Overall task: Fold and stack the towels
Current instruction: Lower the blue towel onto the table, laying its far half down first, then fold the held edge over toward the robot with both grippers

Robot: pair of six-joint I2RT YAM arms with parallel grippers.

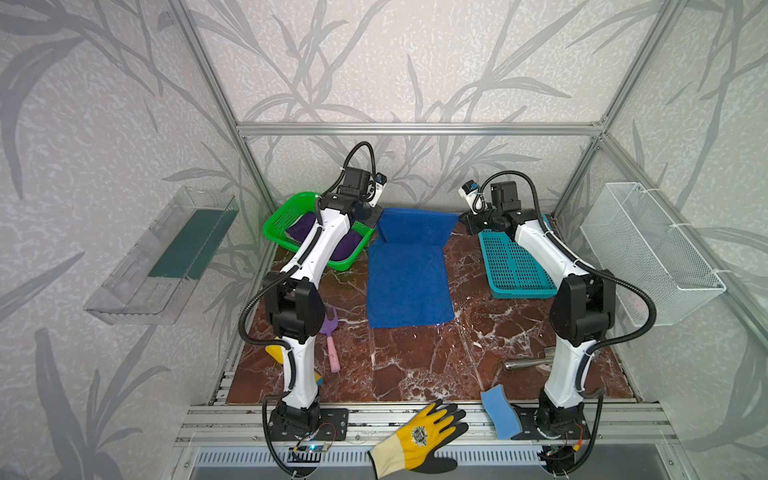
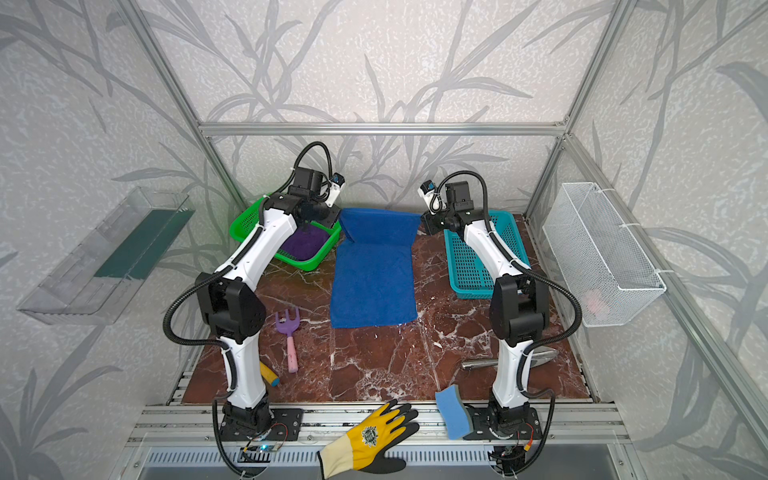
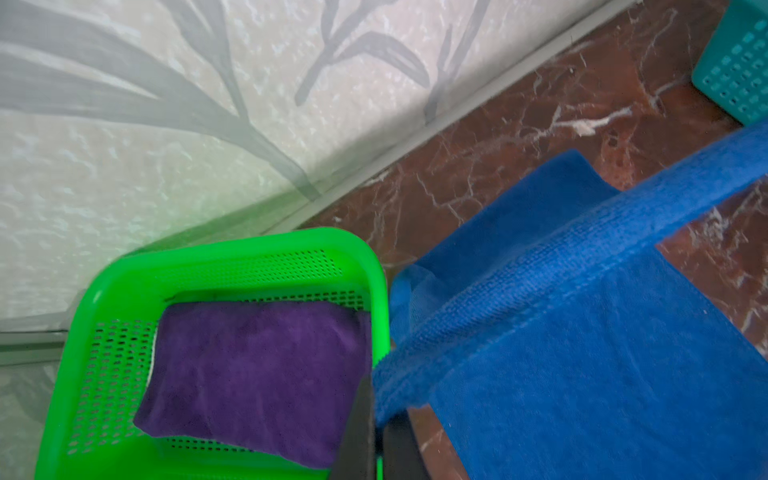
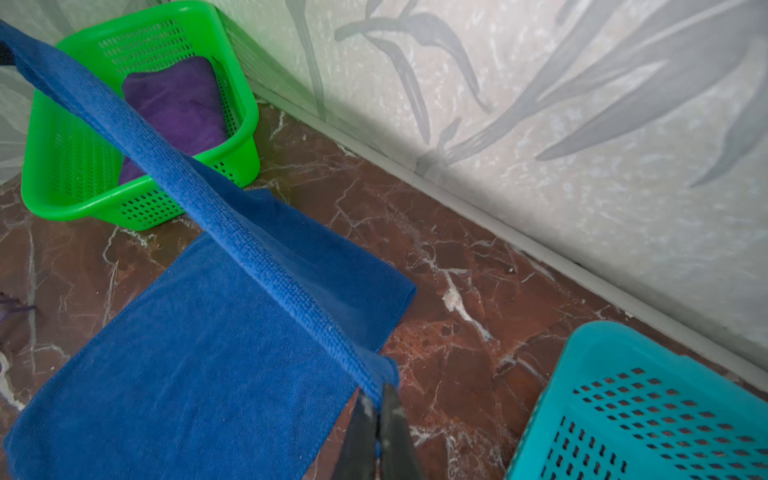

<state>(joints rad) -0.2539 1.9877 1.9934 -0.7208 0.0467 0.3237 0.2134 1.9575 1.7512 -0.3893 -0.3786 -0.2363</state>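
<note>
Glove (image 1: 419,436) lies frontmost; blue towel (image 1: 409,282) runs front-to-back between green basket (image 1: 291,208) and teal basket (image 1: 515,266), far corners clamped by left gripper (image 3: 376,415), right gripper (image 4: 378,401).

Two slim robot arms, left arm (image 1: 322,245) and right arm (image 1: 540,245): glossy white shells, bulky black joint housings, ribbed black cable (image 1: 242,320), black bolted base plate (image 1: 334,422) at each arm's six o'clock end.

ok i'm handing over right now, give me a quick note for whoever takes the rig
Left gripper: shut on one far corner of the royal blue towel.
Right gripper: shut on the other far corner; far edge lifted, near part flat on the table.
Done: purple towel lies folded in the green basket.
To do: fold the blue towel, stack it on the purple one.
</note>
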